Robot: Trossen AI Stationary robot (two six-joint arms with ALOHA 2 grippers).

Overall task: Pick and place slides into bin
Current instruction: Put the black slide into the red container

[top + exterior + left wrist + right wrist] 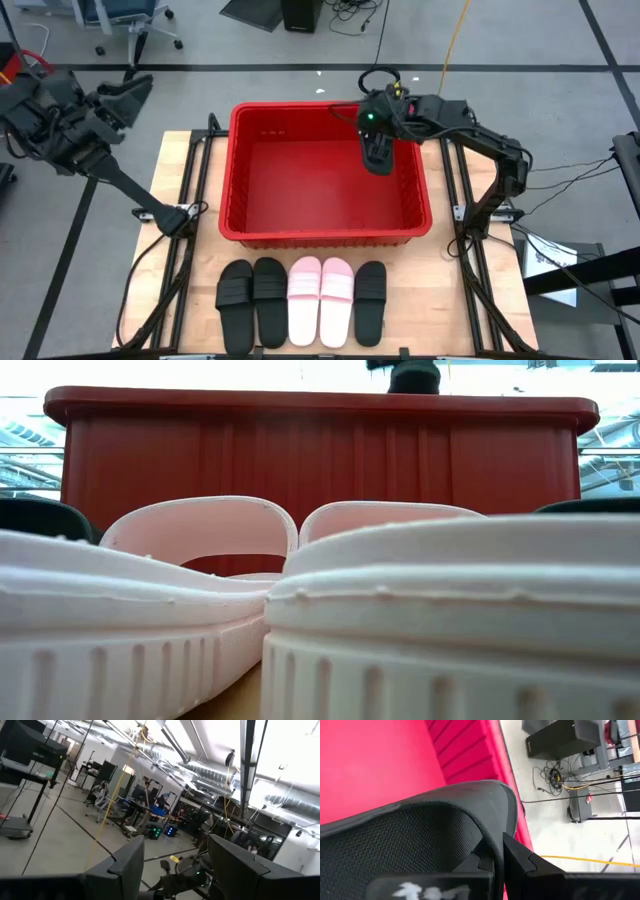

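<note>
My right gripper (375, 132) is shut on a black slide (379, 152) and holds it over the far right part of the red bin (246, 120). The low view shows that slide (414, 374) above the bin's rim (320, 402). Five slides lie sole-down in a row on the table in front of the bin: two black (252, 302), two pink (320, 298), one black (370, 300). My left gripper (130, 92) is open, raised beyond the table's left edge with nothing between its fingers (125, 865). My right gripper pinches the black slide at its edge (487, 837), beside the textured inner face (405, 845). The fingers (525, 857) slant down from the far right. The slide hangs below them, lifted clear, above the bin's floor (370, 765).
The table's frame rails (185, 250) run along both sides of the bin. Bare wood (440, 270) shows right of the slide row. The right arm (480, 145) reaches in over the bin's far right corner. Chairs and cables lie on the floor beyond the table.
</note>
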